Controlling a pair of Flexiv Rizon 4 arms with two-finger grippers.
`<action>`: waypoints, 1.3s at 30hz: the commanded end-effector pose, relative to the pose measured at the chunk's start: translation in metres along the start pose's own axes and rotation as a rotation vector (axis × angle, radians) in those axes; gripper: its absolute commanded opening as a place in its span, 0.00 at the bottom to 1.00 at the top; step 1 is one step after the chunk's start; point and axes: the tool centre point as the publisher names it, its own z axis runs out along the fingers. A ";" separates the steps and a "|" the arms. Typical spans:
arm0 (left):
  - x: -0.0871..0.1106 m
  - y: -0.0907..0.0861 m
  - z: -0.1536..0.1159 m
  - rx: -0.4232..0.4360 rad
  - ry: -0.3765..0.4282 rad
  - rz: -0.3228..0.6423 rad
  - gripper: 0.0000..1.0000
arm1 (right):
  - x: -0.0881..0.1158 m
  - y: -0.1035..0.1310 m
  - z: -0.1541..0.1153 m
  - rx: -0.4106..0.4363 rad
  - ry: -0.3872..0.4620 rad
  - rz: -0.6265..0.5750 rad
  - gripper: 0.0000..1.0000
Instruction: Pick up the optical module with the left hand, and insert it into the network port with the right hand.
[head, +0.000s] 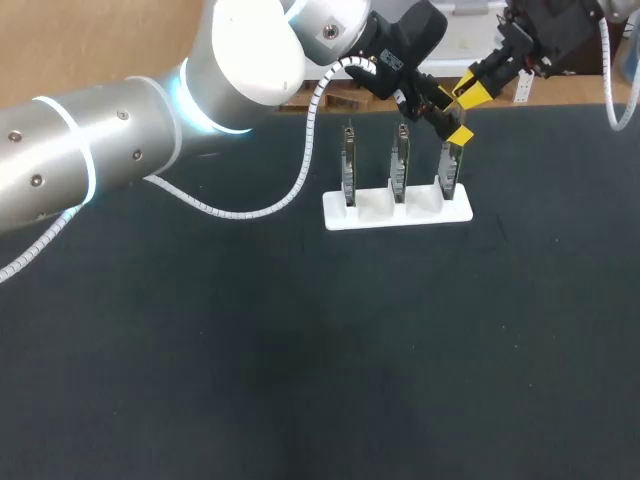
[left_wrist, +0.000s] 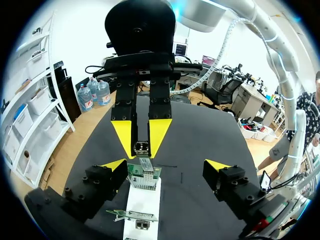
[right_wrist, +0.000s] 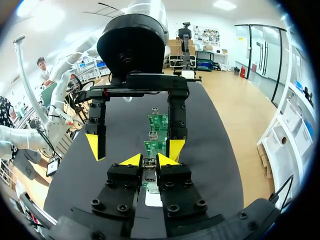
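My right pincer (right_wrist: 150, 161) clamps the optical module (left_wrist: 142, 147), lined up over the stand's (head: 340, 215) three-o'clock network port (left_wrist: 145, 176); left pincer (left_wrist: 166, 166) gapes empty, giving room.

A table (head: 300, 380) with a dark, matte top is shown. One white stand (head: 397, 212) is set directly on it, long and low, with its long side laid along the table's far edge. That edge is seen not far behind the stand. The greater part of the dark top is spread in front of the stand and to its left.
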 end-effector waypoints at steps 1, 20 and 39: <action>0.000 -0.001 0.000 -0.003 0.001 -0.001 1.00 | 0.001 -0.001 0.002 -0.003 0.001 -0.004 0.00; 0.000 -0.001 0.000 -0.003 0.001 -0.001 1.00 | 0.000 -0.003 0.002 -0.013 -0.005 -0.029 0.00; 0.000 -0.001 0.000 -0.003 0.001 -0.001 1.00 | 0.001 0.003 0.001 -0.017 -0.016 -0.033 0.00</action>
